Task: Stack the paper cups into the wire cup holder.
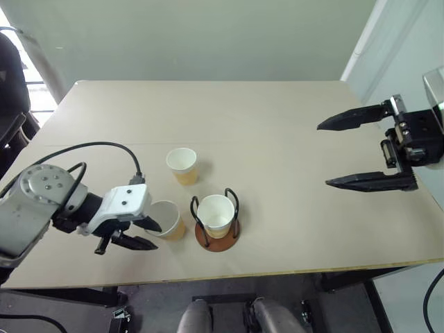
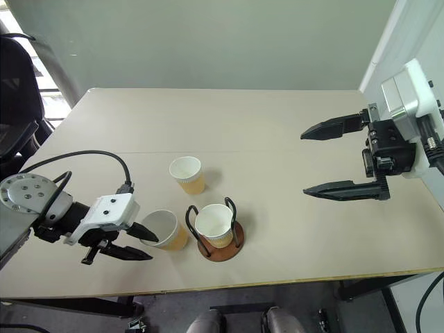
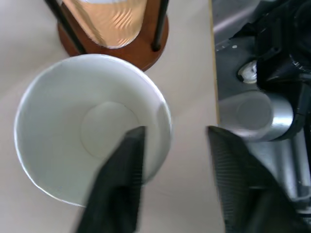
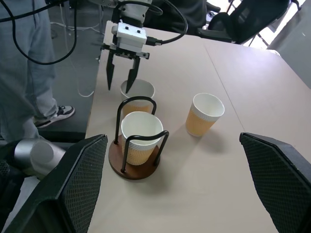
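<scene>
One paper cup [image 1: 216,211] stands upright inside the wire cup holder [image 1: 208,243] near the table's front edge. A second paper cup [image 1: 166,216] stands just left of the holder. My left gripper [image 1: 158,236] straddles this cup's near wall. One finger [image 3: 124,165] is inside the cup and the other finger [image 3: 228,165] is outside, with a gap left to the wall. A third paper cup [image 1: 182,164] stands alone farther back. My right gripper [image 1: 323,155] hangs wide open above the table's right side, holding nothing.
The tan table [image 1: 291,111] has bare room across its back and right. Its front edge [image 1: 277,272] runs close to the holder. A dark chair [image 1: 10,90] sits at the far left. A person's legs [image 4: 34,73] stand beside the table near my left arm.
</scene>
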